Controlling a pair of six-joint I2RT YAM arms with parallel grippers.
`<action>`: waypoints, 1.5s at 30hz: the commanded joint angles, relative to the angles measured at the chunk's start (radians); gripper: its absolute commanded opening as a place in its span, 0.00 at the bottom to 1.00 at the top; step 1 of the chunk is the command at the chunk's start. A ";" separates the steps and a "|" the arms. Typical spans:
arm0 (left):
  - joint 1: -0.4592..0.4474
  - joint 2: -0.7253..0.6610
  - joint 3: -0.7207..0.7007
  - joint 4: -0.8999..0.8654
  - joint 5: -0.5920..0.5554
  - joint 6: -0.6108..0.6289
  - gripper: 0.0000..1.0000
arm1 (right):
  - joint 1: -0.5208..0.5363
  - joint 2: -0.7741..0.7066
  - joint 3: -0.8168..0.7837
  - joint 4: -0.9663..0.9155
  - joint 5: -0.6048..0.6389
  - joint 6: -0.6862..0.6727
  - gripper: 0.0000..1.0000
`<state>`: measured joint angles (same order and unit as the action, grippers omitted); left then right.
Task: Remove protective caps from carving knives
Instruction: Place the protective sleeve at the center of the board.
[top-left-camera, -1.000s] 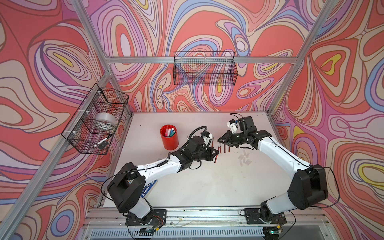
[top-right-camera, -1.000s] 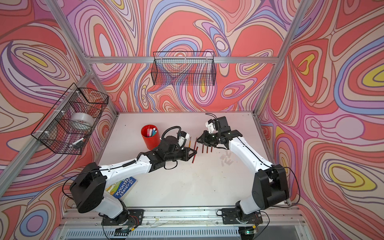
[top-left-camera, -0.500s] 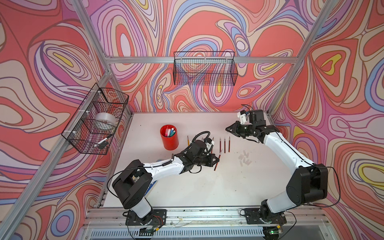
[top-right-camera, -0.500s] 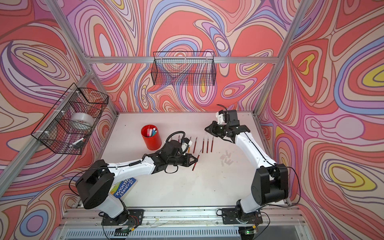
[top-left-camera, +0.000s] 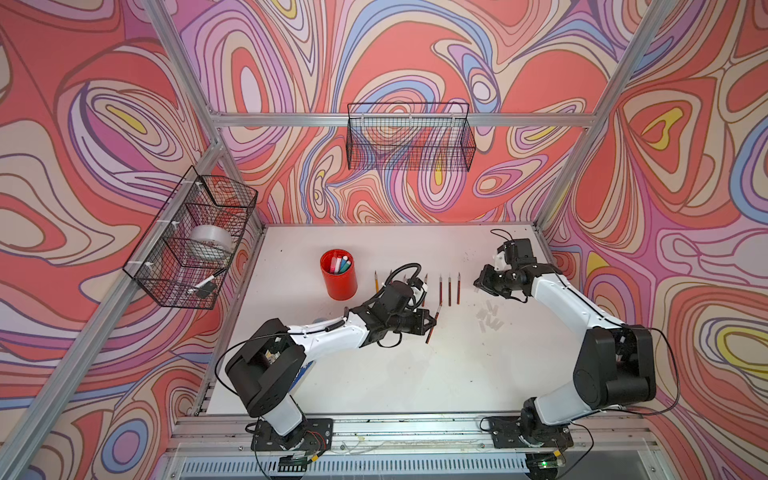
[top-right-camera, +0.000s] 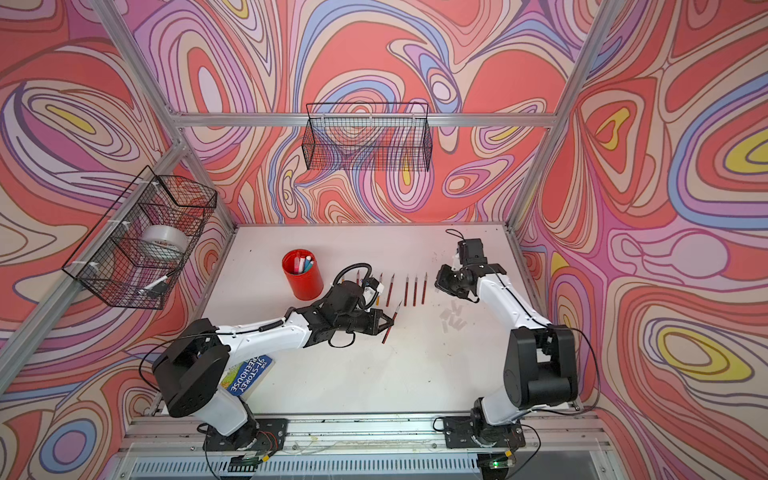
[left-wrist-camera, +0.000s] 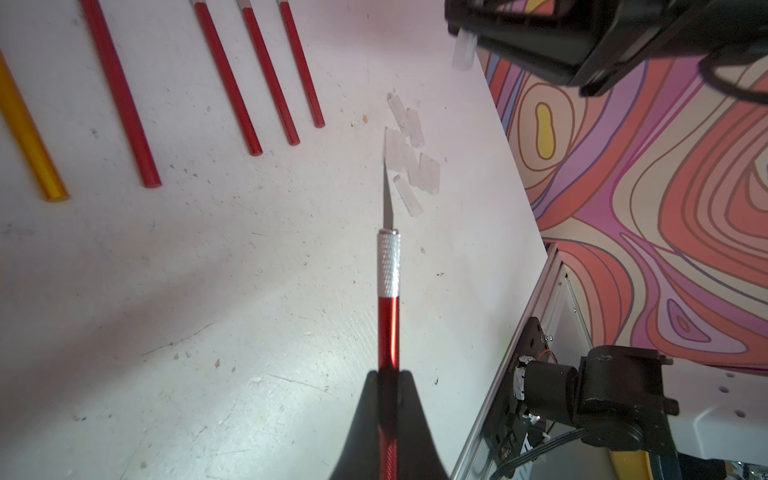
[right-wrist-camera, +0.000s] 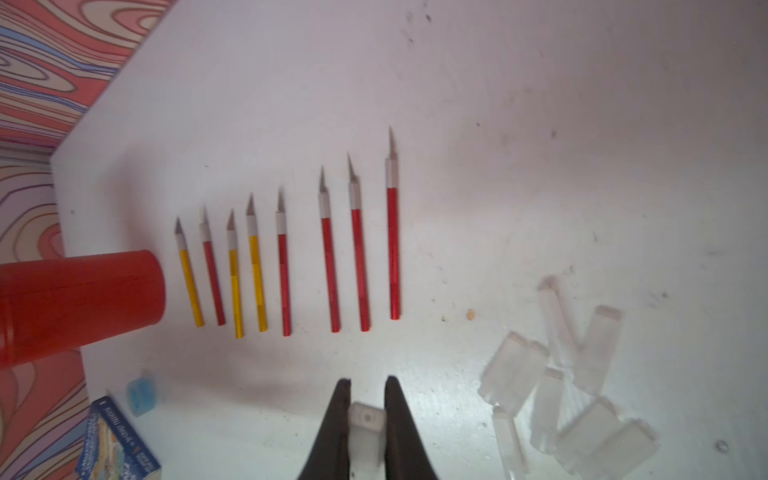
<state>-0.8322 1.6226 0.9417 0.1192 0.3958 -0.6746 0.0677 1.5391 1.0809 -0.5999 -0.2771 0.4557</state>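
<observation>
My left end effector (left-wrist-camera: 388, 376) clamps the red knife (left-wrist-camera: 388, 316) on its handle: stiff, light, I reckon, blade bare. My right end effector (right-wrist-camera: 366, 384) pinches a probably slick little cap (right-wrist-camera: 365, 424).

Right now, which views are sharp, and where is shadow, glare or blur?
Left wrist view: the held knife is sharp, a glare line runs along its red handle, a broad shadow crosses the table. Right wrist view: the knife row, loose caps and held cap look smeared. Both top views: even light.
</observation>
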 joint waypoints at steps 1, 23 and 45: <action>0.003 -0.035 0.028 -0.031 -0.026 0.025 0.00 | 0.004 -0.035 -0.058 -0.044 0.079 -0.046 0.00; 0.016 -0.056 0.028 -0.051 -0.038 0.046 0.00 | 0.004 -0.093 -0.213 -0.138 0.305 -0.058 0.00; 0.024 -0.072 0.022 -0.075 -0.045 0.053 0.00 | 0.003 -0.025 -0.208 -0.076 0.259 -0.043 0.17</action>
<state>-0.8169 1.5814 0.9539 0.0666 0.3588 -0.6388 0.0685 1.5013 0.8581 -0.6884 -0.0048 0.4061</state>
